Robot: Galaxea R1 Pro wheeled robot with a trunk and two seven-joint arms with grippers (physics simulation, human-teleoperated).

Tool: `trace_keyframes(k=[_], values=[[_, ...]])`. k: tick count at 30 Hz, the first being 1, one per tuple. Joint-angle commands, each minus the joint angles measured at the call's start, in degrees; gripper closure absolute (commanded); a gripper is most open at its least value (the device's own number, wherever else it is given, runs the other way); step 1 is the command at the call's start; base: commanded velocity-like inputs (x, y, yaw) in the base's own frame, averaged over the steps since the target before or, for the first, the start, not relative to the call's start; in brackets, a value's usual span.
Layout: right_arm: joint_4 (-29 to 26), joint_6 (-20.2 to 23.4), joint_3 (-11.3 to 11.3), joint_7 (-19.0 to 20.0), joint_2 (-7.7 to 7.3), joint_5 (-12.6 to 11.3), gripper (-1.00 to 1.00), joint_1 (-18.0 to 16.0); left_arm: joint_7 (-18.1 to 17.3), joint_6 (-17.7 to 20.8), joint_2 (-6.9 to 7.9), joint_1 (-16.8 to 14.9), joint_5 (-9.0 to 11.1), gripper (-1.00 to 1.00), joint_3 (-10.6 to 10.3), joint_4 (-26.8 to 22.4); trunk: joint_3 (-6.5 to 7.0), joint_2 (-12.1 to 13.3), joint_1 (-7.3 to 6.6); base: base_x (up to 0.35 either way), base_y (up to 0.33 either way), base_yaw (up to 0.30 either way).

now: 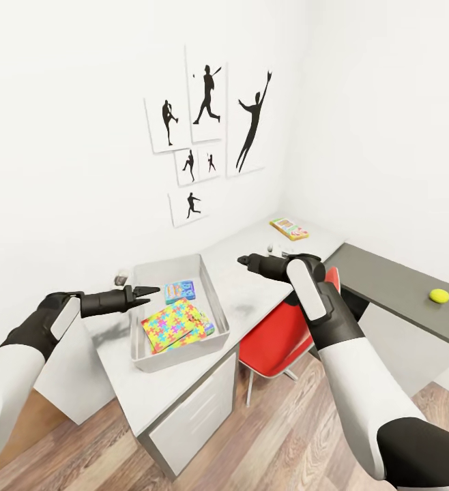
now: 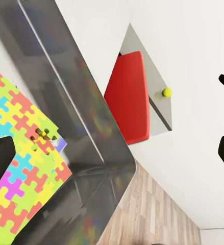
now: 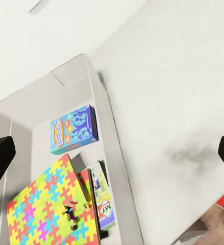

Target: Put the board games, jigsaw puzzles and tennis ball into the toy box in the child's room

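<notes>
Both arms out over the table (image 1: 252, 300). L gripper (image 1: 145, 294) hangs spread & empty above the toy box (image 1: 214, 310), where jigsaw puzzles (image 1: 173, 324) and blue board game (image 1: 181, 291) already lie, w/ another box under the puzzles. R gripper (image 1: 243, 260) also spread, empty. Probably mid-task: next fetch the tennis ball (image 1: 439, 295), far R end, or the Skip-Bo game (image 1: 289, 228) at the back; both need a longer reach or base shift.

I count one toy box (image 1: 211, 290) at my 11 o'clock, holding two board games, the blue one (image 1: 181, 292) and the white-green one (image 3: 102, 196), and two jigsaw puzzles (image 1: 173, 323). One tennis ball (image 1: 439, 295) lies at 2 o'clock.
</notes>
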Motion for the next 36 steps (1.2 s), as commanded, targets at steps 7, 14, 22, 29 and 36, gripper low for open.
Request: trace_keyframes(k=[7,14,22,29,36], values=[[0.06,0.02,0.05,-0.58,0.05,-0.62,-1.0,-0.04,0.0,0.26,0.44,-0.06,0.4,-1.0,-0.22,0.0,-0.12,-0.12,0.04,0.0,-0.062,0.0],[0.34,-0.02,0.05,-0.58,0.07,-0.64,-1.0,-0.04,0.0,0.28,0.52,-0.06,0.4,-1.0,-0.28,0.0,0.15,-0.12,0.04,0.0,-0.069,-0.113],[0.78,-0.1,0.05,-0.58,0.05,-0.63,-1.0,-0.02,0.0,0.15,0.54,-0.06,0.33,-1.0,-0.34,0.0,0.67,-0.12,0.04,0.0,-0.007,-0.194],[0.94,-0.11,0.08,-0.58,0.08,-0.62,-1.0,0.0,0.0,0.15,0.56,-0.06,0.27,-1.0,-0.29,0.0,1.13,-0.12,0.04,0.0,-0.001,-0.19],[0.97,-0.11,0.1,-0.58,0.09,-0.55,-1.0,0.0,0.0,0.14,0.63,-0.06,0.23,-1.0,-0.28,0.0,1.23,-0.12,0.04,0.0,0.0,-0.041]])
